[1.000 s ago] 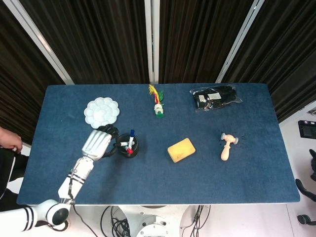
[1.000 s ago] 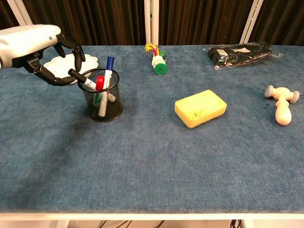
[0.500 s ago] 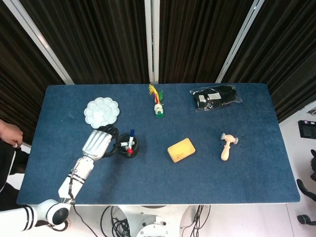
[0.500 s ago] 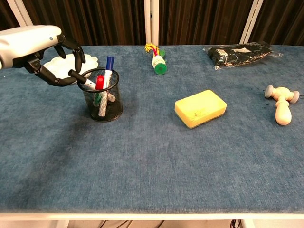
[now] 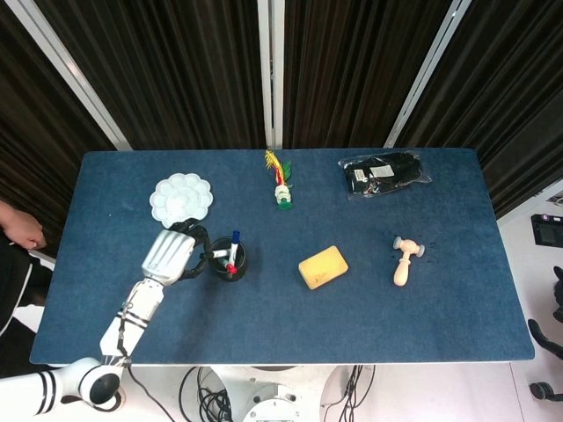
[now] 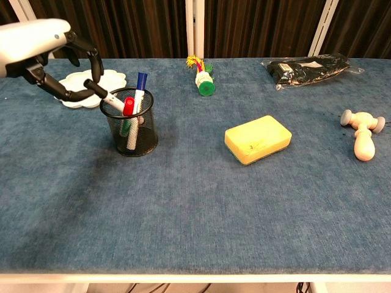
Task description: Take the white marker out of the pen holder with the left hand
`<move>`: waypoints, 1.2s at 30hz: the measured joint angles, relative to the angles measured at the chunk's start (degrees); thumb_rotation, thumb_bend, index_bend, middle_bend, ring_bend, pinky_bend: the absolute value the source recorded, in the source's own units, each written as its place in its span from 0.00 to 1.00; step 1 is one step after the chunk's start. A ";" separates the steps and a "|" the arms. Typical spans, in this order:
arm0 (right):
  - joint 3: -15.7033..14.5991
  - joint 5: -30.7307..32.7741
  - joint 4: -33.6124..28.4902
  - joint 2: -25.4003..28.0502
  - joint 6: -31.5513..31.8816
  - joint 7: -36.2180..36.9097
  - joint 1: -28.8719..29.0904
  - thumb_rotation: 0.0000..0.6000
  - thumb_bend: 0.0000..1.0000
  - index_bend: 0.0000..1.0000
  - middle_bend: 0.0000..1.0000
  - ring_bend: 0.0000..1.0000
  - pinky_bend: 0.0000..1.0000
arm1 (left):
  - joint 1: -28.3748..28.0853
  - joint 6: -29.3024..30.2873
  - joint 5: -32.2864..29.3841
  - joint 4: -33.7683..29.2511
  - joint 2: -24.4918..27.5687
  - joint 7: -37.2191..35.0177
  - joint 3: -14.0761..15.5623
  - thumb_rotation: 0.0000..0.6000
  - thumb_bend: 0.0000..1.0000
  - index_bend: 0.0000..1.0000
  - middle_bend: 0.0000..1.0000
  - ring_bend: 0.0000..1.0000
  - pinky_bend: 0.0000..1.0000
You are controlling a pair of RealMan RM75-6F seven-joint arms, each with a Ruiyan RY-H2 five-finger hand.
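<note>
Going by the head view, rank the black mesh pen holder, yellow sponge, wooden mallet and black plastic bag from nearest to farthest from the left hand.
1. Black mesh pen holder: right beside the left hand, just to its right.
2. Yellow sponge: mid-table, further right.
3. Wooden mallet and black plastic bag: mallet on the right side, bag at the far right corner; too close to call.

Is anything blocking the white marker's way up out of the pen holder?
Nothing visible. The left hand already grips the white marker by its top end; it leans over the pen holder rim, beside the red and blue markers, with open space above.
</note>
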 measured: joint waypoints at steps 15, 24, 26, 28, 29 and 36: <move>-0.35 -0.52 -1.49 0.49 -0.38 -0.89 0.13 1.00 0.19 0.00 0.00 0.00 0.00 | 6.31 8.67 2.73 -10.88 12.82 -5.65 -1.20 1.00 0.39 0.68 0.35 0.18 0.30; -0.69 -1.03 -2.59 0.74 -0.61 -2.26 0.34 1.00 0.19 0.00 0.00 0.00 0.00 | 6.69 4.97 0.18 -3.39 10.31 -10.34 -0.37 1.00 0.39 0.68 0.35 0.18 0.30; -0.64 -0.91 -2.74 0.81 -0.70 -2.40 0.37 1.00 0.19 0.00 0.00 0.00 0.00 | 6.47 3.80 -0.16 -0.47 8.48 -11.42 0.00 1.00 0.39 0.68 0.35 0.18 0.30; -0.65 -0.82 -2.86 0.86 -0.83 -2.52 0.40 1.00 0.19 0.00 0.00 0.00 0.00 | 6.22 2.55 -0.51 2.49 6.46 -12.33 0.40 1.00 0.39 0.68 0.36 0.18 0.30; -0.65 -0.76 -2.89 0.88 -0.88 -2.55 0.41 1.00 0.19 0.00 0.00 0.00 0.00 | 6.11 1.99 -0.69 3.71 5.55 -12.70 0.58 1.00 0.39 0.68 0.36 0.18 0.29; -0.66 -0.43 -2.96 0.91 -1.38 -2.59 0.55 1.00 0.19 0.00 0.00 0.00 0.00 | 5.95 0.15 -1.53 9.10 0.94 -13.89 1.66 1.00 0.37 0.49 0.33 0.18 0.27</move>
